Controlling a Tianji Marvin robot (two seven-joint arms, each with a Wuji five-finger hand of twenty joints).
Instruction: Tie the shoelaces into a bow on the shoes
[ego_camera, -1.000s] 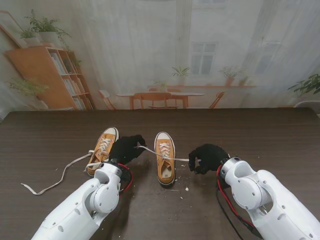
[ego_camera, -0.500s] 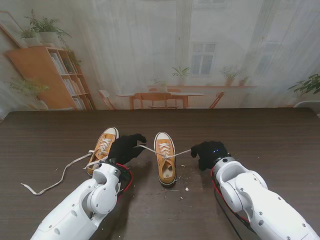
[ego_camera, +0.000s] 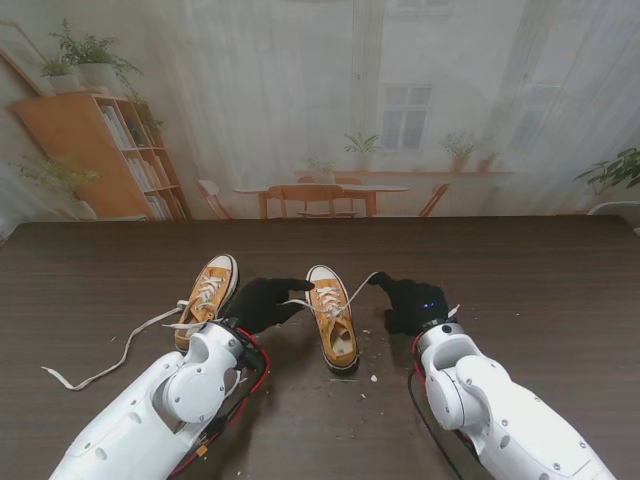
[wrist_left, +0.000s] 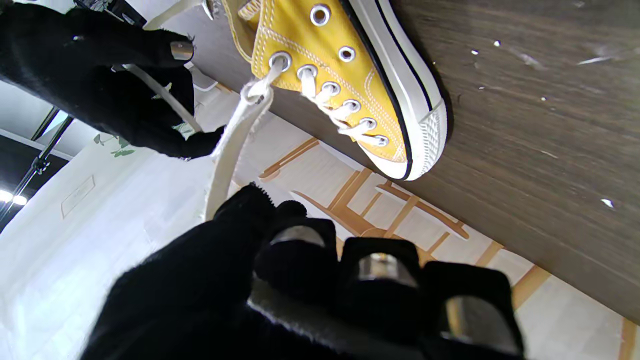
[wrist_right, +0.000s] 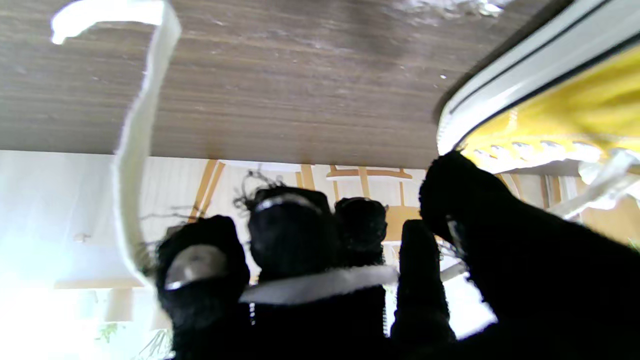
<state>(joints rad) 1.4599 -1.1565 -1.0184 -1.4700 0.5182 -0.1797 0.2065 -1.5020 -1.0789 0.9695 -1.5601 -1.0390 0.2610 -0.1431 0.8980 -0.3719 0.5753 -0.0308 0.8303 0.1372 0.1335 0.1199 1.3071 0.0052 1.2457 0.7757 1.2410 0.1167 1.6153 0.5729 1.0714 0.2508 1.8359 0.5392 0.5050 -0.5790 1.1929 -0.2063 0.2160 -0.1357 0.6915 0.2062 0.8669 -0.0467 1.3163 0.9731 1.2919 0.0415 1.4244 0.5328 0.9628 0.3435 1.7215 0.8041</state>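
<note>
Two yellow canvas sneakers with white laces stand on the dark table. The middle sneaker (ego_camera: 332, 318) lies between my hands, toe away from me. My left hand (ego_camera: 262, 303), in a black glove, is shut on the lace's left strand (wrist_left: 230, 145), pinched between thumb and fingers just off the top eyelet. My right hand (ego_camera: 410, 303) is opening on the right strand (ego_camera: 361, 289), which runs across its fingers (wrist_right: 320, 282), its free end (wrist_right: 135, 150) hanging loose. The strands cross over the sneaker's tongue. The other sneaker (ego_camera: 205, 293) stands to the left, untied.
The left sneaker's loose lace (ego_camera: 105, 368) trails across the table (ego_camera: 520, 270) toward its left edge. Small white crumbs (ego_camera: 373, 378) lie near the middle sneaker's heel. Red cables (ego_camera: 258, 358) run along both wrists.
My right hand has moved away from me toward the sneaker's toe, drawing its strand up at an angle. My left hand has shifted slightly right, closer to the sneaker.
</note>
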